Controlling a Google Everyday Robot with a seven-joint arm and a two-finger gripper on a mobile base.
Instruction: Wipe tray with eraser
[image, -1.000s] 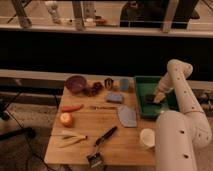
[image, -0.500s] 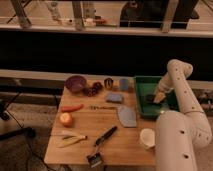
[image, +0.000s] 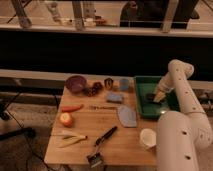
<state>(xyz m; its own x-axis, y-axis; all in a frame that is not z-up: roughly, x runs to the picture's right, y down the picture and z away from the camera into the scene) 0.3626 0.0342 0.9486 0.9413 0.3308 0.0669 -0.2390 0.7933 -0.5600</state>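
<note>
The green tray (image: 144, 110) sits at the right end of the table (image: 107, 122), and a small dark eraser (image: 150, 95) lies on its floor near the middle. A purple bowl (image: 76, 83) stands at the back left, its inside too dim to read, and a white cup (image: 147, 137) sits near the front edge. The gripper (image: 159, 96) reaches down into the tray with its fingers pressed together, apparently pinching the eraser's right end; the block shows just left of its tip

The cream-white gripper (image: 159, 95) hung over the green tray (image: 144, 108), beside the blackish eraser (image: 150, 96). The tan table (image: 92, 121) held a purple bowl (image: 76, 83) and a light blue block (image: 115, 97).
</note>
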